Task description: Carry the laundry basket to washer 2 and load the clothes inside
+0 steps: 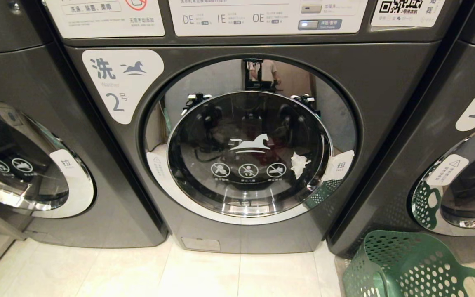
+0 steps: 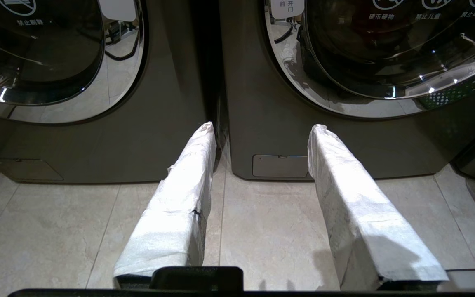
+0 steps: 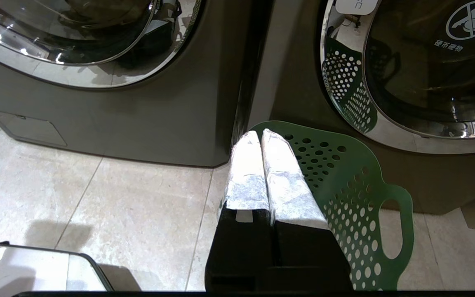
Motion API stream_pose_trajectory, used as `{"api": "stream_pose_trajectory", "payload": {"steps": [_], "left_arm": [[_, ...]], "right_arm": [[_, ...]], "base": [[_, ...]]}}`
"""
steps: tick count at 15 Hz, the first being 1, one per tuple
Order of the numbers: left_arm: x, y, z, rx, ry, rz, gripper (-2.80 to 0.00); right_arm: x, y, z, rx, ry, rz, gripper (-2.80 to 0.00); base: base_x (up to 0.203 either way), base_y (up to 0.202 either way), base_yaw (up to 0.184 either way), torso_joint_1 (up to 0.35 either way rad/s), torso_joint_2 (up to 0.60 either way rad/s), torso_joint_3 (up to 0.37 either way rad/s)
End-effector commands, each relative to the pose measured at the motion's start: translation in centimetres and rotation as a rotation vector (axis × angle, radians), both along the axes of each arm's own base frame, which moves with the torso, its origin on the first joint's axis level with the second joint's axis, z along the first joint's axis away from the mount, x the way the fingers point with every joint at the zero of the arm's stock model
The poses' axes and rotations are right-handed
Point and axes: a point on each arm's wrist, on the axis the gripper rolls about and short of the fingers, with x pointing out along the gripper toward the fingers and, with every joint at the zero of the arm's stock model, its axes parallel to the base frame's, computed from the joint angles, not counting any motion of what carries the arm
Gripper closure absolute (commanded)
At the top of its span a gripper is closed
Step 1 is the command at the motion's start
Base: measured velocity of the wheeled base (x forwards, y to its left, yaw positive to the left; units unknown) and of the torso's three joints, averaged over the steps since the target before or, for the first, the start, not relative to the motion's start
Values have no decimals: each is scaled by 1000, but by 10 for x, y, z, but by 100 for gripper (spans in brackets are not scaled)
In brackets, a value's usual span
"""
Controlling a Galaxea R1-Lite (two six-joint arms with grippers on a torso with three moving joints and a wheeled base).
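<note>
You are facing washer 2 [image 1: 258,140], which fills the middle of the head view; its round chrome-rimmed door [image 1: 249,153] is shut, with the white horse logo at the centre of the glass and the numeral 2 on the white label [image 1: 120,84] at the upper left of the machine. Washer 1 [image 1: 447,144] stands at the right edge of that frame and a third machine [image 1: 27,152] at the left edge. The basket [image 1: 410,268] sits on the tiled floor [image 1: 204,274] in the lower right corner of the head view, in front of washer 1 and just right of washer 2's base; no clothes show in the part you can see, and through the door glass you cannot tell what lies in the drum. Neither arm appears in the head view. In the left wrist view the left gripper [image 2: 262,128] hangs over the floor at lower centre, its two white-wrapped fingers [image 2: 188,181] parted with a wide gap and nothing between them, pointing at the foot of washer 2. In the right wrist view the right gripper [image 3: 261,134] has its wrapped fingers [image 3: 287,177] pressed together, empty, with the basket's flared rim and oval handle [image 3: 390,229] just beside them in the lower right of that frame.
</note>
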Motion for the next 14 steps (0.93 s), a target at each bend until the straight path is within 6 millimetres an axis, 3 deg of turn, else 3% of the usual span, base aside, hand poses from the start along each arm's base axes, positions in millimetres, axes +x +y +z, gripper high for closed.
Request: {"api": "stream_pose_trajectory", "payload": {"steps": [1,14], "left_arm": [[0,0,-2,1,5,0,0],[0,0,-2,1,5,0,0]], "right_arm": [[1,0,-2,1,11,0,0],[1,0,-2,-3,9,6,0]], "base": [[0,0,0,0,0,0],[0,0,0,0,0,0]]}}
